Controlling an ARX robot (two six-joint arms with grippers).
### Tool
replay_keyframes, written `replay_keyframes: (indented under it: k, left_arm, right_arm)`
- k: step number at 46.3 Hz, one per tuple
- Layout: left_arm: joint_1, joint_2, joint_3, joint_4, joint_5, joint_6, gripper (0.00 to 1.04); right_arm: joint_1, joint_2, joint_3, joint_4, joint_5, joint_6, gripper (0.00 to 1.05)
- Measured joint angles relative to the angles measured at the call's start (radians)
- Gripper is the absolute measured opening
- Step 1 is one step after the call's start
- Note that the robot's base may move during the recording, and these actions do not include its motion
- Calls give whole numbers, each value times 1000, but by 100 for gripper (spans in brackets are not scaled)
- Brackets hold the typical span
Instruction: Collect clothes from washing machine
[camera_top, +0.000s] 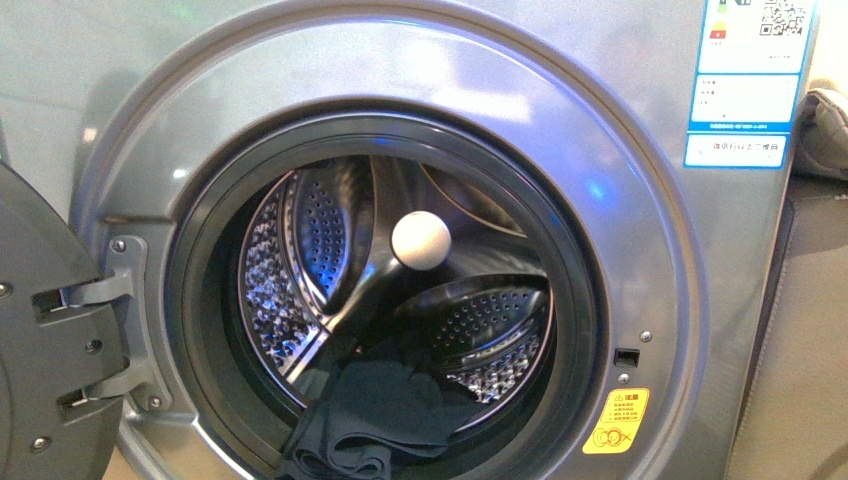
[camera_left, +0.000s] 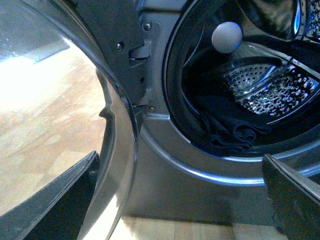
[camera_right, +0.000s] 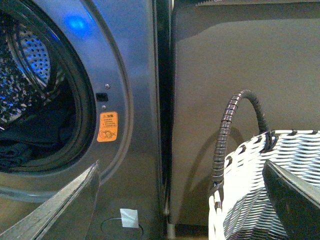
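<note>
- Washer (camera_top: 640, 250) door stands open; clothes (camera_top: 370, 420) lie rumpled at the drum's (camera_top: 300, 250) front lip, with the drum's pale centre cap above them.
- Woven basket (camera_right: 280, 175) near the washer; I can't see inside it.
- Left hand (camera_left: 180, 156) and right hand (camera_right: 181, 162) both spread wide, holding nothing.

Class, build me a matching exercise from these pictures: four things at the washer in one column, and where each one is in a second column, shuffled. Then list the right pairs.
Column one
1. clothes
2. pale centre cap
3. yellow sticker
4. woven basket

Column two
A. outside the washing machine, seen only by the right wrist camera
B. on the machine's front panel, lower right of the porthole
C. at the bottom of the drum, spilling toward the opening's lower edge
D. mid-drum, above the dark fabric

Pairs: 1-C, 2-D, 3-B, 4-A
</note>
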Motion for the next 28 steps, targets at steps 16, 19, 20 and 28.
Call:
replay_keyframes:
  k: [16, 19, 20, 28]
  left_arm:
    - [3, 2, 0, -2, 6, -3, 98]
    - [53, 29, 10, -22, 161, -47, 98]
    - [75, 44, 14, -20, 224, -61, 98]
    - [118, 181, 76, 78, 369, -100, 98]
  right_arm:
    - [0, 0, 0, 0, 0, 0, 97]
    - [0, 0, 0, 0, 0, 0, 97]
    - [0, 0, 0, 0, 0, 0, 97]
    - [0, 0, 0, 0, 0, 0, 97]
